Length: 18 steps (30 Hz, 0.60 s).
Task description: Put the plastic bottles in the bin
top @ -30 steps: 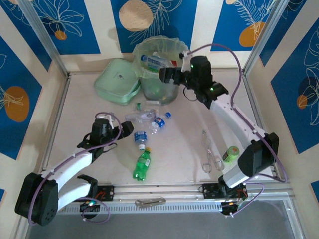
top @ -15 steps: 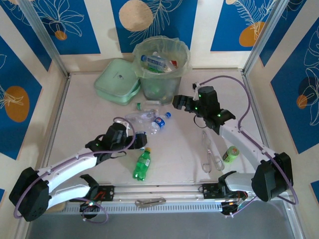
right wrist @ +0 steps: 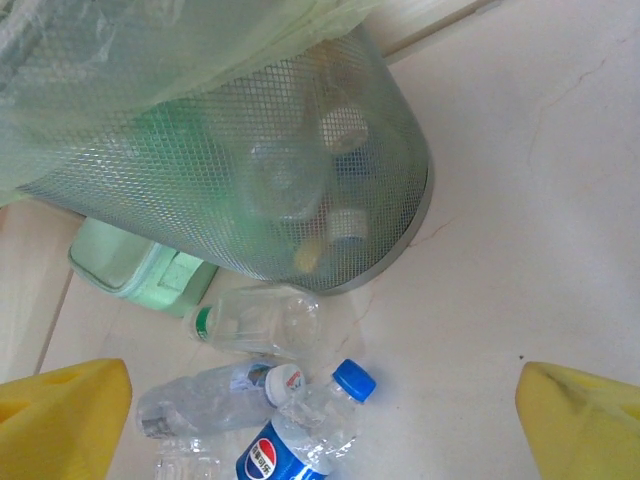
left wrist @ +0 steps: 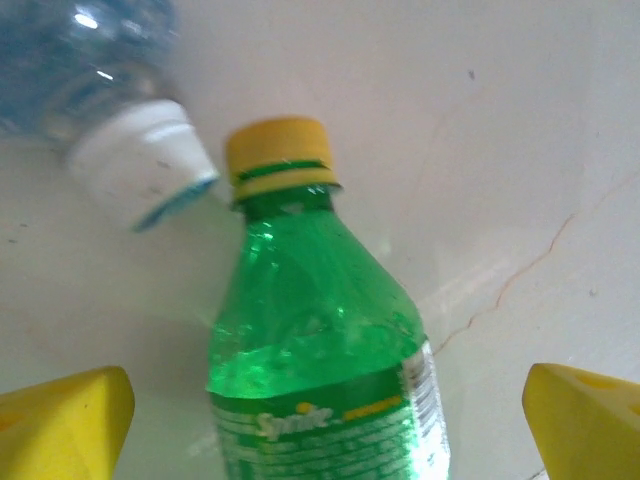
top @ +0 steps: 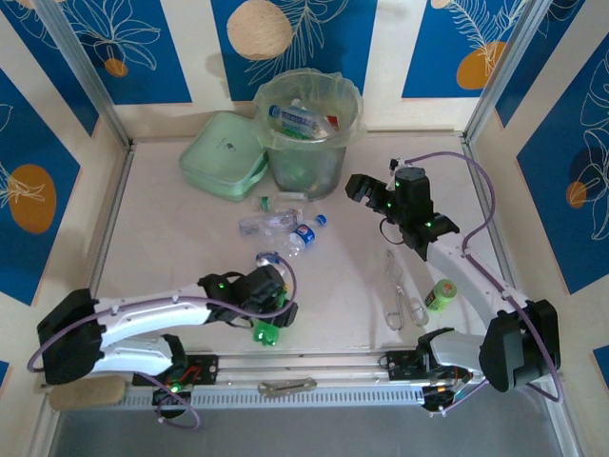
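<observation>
**Left claw (left wrist: 325, 425) above green bottle (left wrist: 320, 340) at the bench's (top: 190, 238) near edge.**
Claw wide and empty; the bottle lies flat between its fingers, long axis square to the closing line, yellow cap pointing away.

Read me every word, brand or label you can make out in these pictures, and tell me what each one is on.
"Sprite": label of the green bottle, yellow cap.
Blue label of the blue-capped clear bottle: white writing, too blurred to read.
Mark on the pale-green lid: too small to read.
Labels on the bottles in the bin: too small to read.
</observation>
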Tool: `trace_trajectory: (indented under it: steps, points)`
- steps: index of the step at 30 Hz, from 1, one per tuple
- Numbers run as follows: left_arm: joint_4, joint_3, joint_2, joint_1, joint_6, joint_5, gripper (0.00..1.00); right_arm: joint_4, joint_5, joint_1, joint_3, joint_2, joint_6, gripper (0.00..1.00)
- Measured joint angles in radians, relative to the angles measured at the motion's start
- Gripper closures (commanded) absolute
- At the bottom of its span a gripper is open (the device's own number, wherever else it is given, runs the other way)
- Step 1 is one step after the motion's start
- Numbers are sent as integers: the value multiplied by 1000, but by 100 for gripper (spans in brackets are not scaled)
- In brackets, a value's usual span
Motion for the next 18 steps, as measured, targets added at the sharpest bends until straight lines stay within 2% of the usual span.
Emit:
trace_trajectory:
  steps: [7,18]
  points:
    - [-36,83,156,-108,21,-80,6,-1,-21,-8,0,9,7,1]
    - [-59,97,214,-122,39,-107,26,-1,-23,-22,-15,8,15,1]
